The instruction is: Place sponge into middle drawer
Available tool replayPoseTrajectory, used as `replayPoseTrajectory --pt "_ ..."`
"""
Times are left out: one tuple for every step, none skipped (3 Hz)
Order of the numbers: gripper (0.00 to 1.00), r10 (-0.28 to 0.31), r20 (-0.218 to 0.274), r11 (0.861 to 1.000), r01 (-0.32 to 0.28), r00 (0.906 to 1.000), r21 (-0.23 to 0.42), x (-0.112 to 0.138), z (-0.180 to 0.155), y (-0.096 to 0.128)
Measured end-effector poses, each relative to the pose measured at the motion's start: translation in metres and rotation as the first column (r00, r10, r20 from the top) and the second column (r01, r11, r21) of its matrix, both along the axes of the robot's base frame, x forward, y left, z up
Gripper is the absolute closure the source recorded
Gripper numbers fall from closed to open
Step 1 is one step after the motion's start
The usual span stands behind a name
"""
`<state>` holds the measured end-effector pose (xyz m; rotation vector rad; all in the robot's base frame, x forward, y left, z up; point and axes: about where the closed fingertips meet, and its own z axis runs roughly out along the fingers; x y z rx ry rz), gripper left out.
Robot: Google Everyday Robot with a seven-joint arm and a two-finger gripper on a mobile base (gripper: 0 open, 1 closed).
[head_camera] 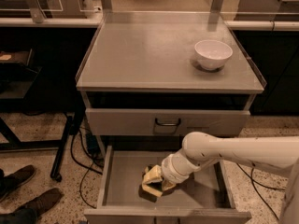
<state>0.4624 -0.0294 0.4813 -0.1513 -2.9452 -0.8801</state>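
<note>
The middle drawer is pulled open at the bottom of the grey cabinet, with a flat grey bottom. My gripper reaches down into it from the right on the white arm. It is shut on the sponge, whose yellow foam and dark layer show between and just under the pale fingers. The sponge is low in the drawer, left of centre, at or just above the bottom. I cannot tell whether it touches.
A shut drawer front with a dark loop handle is right above the open drawer. A white bowl stands on the cabinet top at the right. A person's shoes and cables are on the floor to the left.
</note>
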Motion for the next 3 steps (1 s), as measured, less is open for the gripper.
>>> replayPoseTrajectory --pt "1.00 -0.060 0.007 0.998 0.060 0.9981 0.024 0.011 -0.006 -0.006" --pt "1.00 -0.125 0.038 0.991 0.123 0.9915 0.046 0.032 -0.010 -0.006" --pt "1.00 -0.140 0.039 0.989 0.139 0.9893 0.041 0.034 -0.019 -0.002"
